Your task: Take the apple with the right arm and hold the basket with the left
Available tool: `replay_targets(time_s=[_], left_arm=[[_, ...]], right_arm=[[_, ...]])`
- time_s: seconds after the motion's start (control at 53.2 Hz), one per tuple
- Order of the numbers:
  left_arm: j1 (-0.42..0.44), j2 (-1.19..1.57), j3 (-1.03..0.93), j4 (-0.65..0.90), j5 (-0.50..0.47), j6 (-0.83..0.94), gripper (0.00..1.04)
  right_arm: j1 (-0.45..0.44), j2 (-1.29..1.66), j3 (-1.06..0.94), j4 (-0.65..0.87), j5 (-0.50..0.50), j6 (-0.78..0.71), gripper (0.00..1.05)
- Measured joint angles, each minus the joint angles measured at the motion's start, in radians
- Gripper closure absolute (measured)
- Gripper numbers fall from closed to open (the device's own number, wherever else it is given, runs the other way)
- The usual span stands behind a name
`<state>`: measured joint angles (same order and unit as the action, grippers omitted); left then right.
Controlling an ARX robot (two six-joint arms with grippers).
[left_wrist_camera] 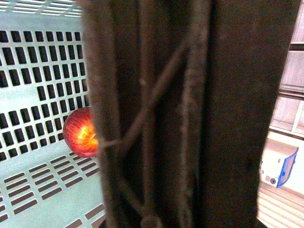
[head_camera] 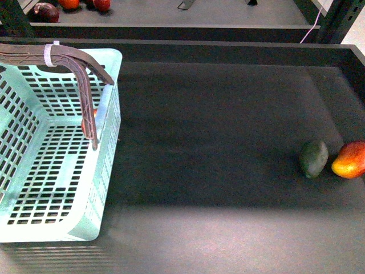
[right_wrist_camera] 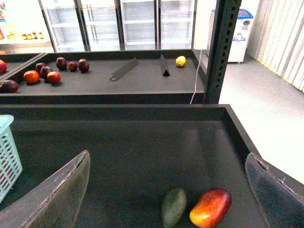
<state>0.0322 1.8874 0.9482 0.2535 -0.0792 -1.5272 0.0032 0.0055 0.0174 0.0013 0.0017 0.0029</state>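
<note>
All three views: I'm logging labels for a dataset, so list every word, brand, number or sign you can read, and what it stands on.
No text can be read in any view.
White and blue machine: a small mark on its front, too blurred to read.
Jars on the lit shelf: labels too small to read.
Basket and apple: no label shows.

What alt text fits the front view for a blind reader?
A pale mint basket with brown handles stands at the left of a dark table; a dark green fruit and a red-orange fruit lie side by side at the right.
</note>
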Motion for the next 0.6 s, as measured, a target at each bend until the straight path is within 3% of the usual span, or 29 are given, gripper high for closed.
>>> replay_targets(time_s=[0.188,0.601], left_arm=[[0.002,-0.01,-0.016,0.006,0.01,0.01,0.89],[0.002,-0.048,-0.068,0.009,0.003,0.019,0.27]], right_arm=[[0.0,0.0,0.0,0.0,0.0,0.0,0.09],[0.0,0.0,0.0,0.0,0.0,0.0,0.09]])
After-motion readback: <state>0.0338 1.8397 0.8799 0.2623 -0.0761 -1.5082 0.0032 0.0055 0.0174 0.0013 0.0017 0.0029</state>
